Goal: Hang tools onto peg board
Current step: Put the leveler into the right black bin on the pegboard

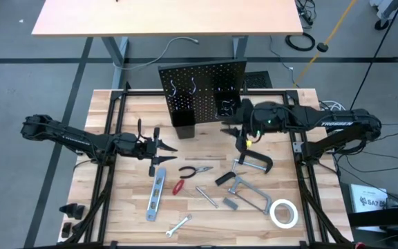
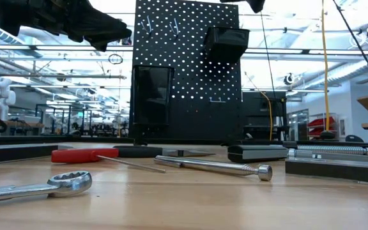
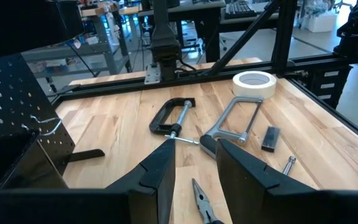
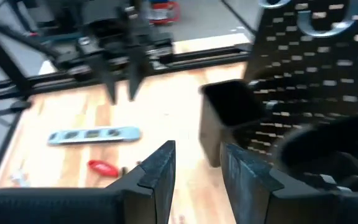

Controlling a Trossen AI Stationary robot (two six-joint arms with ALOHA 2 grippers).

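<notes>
The black peg board [image 1: 202, 86] stands upright at the table's far middle, with silver hooks [image 1: 183, 87] and two black bins [image 1: 183, 122] [image 1: 225, 105]. The tools lie flat on the table: blue-grey level [image 1: 156, 195], pliers [image 1: 195, 171], red-handled screwdriver [image 1: 178, 187], C-clamp [image 1: 254, 160], hacksaw [image 1: 249, 194], wrench [image 1: 178, 225] and tape roll [image 1: 283, 213]. My left gripper [image 1: 171, 149] hovers open, left of the pliers, with nothing between its fingers [image 3: 160, 171]. My right gripper [image 1: 225, 127] is open and empty, raised in front of the board by the right bin [image 4: 229, 121].
A silver extension bar [image 1: 206, 196] and a small grey block [image 1: 230, 203] lie among the tools. Black frame rails [image 1: 109, 138] run along the table's sides. Bare wood shows between the board and the pliers. A second table [image 1: 168, 17] stands beyond the far edge.
</notes>
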